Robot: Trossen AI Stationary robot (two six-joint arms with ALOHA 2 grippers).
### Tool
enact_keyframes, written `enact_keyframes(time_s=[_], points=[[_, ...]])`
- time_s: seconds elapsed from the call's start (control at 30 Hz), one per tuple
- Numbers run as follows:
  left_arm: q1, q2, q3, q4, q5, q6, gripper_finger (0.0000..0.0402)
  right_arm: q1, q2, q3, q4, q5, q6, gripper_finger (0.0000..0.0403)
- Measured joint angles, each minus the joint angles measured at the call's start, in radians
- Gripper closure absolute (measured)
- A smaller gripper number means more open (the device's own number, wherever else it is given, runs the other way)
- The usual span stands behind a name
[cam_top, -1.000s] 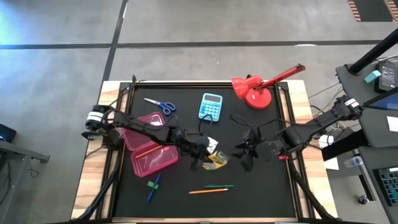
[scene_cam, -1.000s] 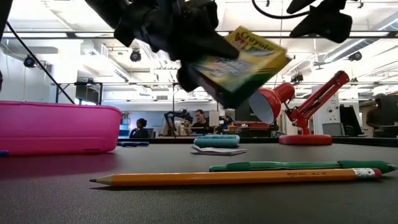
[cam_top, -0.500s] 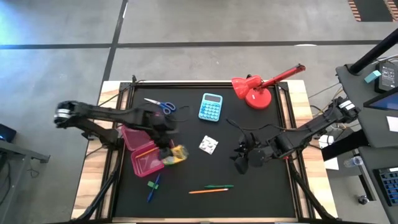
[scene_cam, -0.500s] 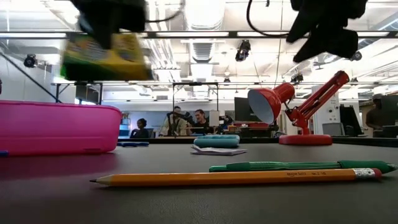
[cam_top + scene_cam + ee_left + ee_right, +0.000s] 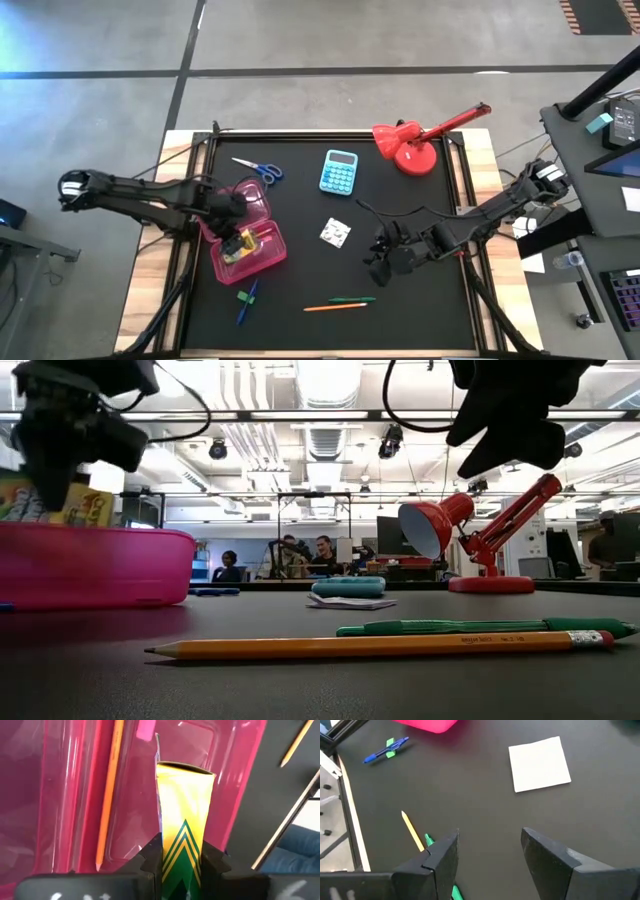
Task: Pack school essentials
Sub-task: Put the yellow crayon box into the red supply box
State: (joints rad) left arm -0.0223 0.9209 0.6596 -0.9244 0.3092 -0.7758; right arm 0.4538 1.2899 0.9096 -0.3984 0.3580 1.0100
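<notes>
L gripper (image 5: 238, 243) is hanging over the pink case (image 5: 262, 262) at the counter's (image 5: 420, 310) left side, its fingers (image 5: 150, 851) clamping the yellow-green crayon box (image 5: 183, 815), which is sitting inside the case w/ an orange pencil (image 5: 109, 795) lying beside it. R gripper (image 5: 380, 262) is hovering above the counter's middle-right, fingers (image 5: 442, 852) spread apart & holding nothing, w/ the white square (image 5: 334, 233) near it. Orange pencil & green pen (image 5: 338, 303) are lying near the front edge, blue pen on a small green block (image 5: 246, 298) below the case, scissors (image 5: 258, 169) near the back-left.
</notes>
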Motion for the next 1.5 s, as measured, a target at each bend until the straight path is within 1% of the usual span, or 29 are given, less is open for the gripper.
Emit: enact_keyframes(time_s=[0.2, 0.27, 0.5, 0.57, 0.7, 0.8, 0.9, 1.07, 1.2, 1.3, 1.5], points=[[0.0, -0.062, -0.072, 0.011, 0.036, -0.004, 0.0345, 0.0, 0.0, 0.0, 0.017, 0.0, 0.001, 0.0202], [0.0, -0.07, -0.099, 0.043, 0.05, -0.004, 0.0345, 0.0, 0.0, 0.0, 0.017, 0.0, 0.002, 0.0202], [0.0, -0.064, -0.147, 0.166, 0.089, -0.003, 0.0345, 0.0, 0.0, 0.0, 0.016, 0.0, 0.003, 0.0202], [0.0, -0.054, -0.16, 0.183, 0.105, -0.003, 0.0345, 0.0, 0.0, 0.0, 0.016, 0.0, 0.003, 0.0202], [0.001, -0.033, -0.174, 0.182, 0.106, -0.004, 0.0344, 0.0, 0.0, 0.0, 0.016, 0.0, 0.012, 0.0202], [0.001, -0.015, -0.173, 0.182, 0.115, -0.005, 0.0329, 0.0, 0.0, 0.0, 0.015, 0.0, 0.013, 0.0202], [0.001, 0.003, -0.169, 0.185, 0.133, -0.004, 0.0303, 0.0, 0.0, 0.0, 0.015, 0.0, 0.013, 0.0202], [0.0, 0.015, -0.17, 0.185, 0.217, 0.022, 0.0254, 0.0, 0.0, 0.0, 0.015, 0.0, 0.012, 0.0202], [0.0, 0.015, -0.17, 0.181, 0.213, 0.041, 0.0226, 0.0, 0.0, 0.0, 0.014, 0.0, 0.012, 0.0202], [0.001, 0.018, -0.171, 0.164, 0.213, 0.049, 0.0216, 0.0, 0.0, 0.0, 0.013, 0.0, 0.01, 0.0202], [0.001, 0.025, -0.17, 0.085, 0.207, 0.049, 0.0214, 0.0, 0.0, 0.0, 0.012, 0.0, 0.01, 0.0202]])
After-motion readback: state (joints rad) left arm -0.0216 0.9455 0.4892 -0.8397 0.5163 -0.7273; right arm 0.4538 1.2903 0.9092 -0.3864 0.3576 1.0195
